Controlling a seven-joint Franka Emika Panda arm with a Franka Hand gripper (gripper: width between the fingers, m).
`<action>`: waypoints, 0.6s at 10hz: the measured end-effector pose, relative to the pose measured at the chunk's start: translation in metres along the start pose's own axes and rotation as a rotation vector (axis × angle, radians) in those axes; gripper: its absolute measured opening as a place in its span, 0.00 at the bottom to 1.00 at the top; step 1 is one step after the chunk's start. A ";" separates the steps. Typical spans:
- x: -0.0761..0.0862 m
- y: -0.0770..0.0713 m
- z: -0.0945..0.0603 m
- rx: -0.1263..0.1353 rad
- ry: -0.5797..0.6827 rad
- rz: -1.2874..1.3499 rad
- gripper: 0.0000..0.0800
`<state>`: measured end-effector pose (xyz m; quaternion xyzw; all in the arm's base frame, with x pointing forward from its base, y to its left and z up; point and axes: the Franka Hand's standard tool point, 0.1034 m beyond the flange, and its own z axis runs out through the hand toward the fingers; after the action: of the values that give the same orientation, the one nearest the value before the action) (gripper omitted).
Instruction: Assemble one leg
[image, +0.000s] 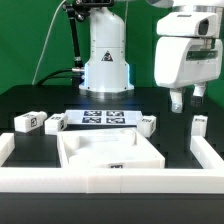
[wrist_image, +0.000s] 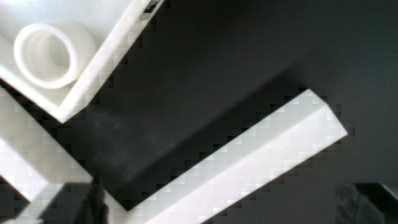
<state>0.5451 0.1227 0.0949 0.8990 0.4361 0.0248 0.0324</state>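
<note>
Four white legs with black-and-white tags lie apart on the black table in the exterior view: two at the left (image: 27, 121) (image: 55, 123), one right of centre (image: 148, 123), and one lying flat at the right (image: 198, 128). My gripper (image: 187, 102) hangs above the right-hand leg with its fingers apart and nothing between them. In the wrist view the dark fingertips (wrist_image: 54, 205) show at the picture's corners, and the gripper (wrist_image: 214, 215) is empty. No leg shows in that view.
The large white tray-shaped piece (image: 68, 150) lies at front centre; its corner with a round socket (wrist_image: 50, 55) shows in the wrist view. The marker board (image: 105, 117) lies behind it. A white border wall (image: 205, 155) (wrist_image: 249, 150) runs along the front and sides. The robot base (image: 107, 60) stands at the back.
</note>
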 end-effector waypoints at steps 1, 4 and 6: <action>0.000 0.000 0.000 0.000 0.000 0.000 0.81; 0.000 0.000 0.000 0.001 0.000 0.001 0.81; 0.000 0.000 0.000 0.001 0.000 0.001 0.81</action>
<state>0.5449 0.1227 0.0946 0.8992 0.4357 0.0246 0.0319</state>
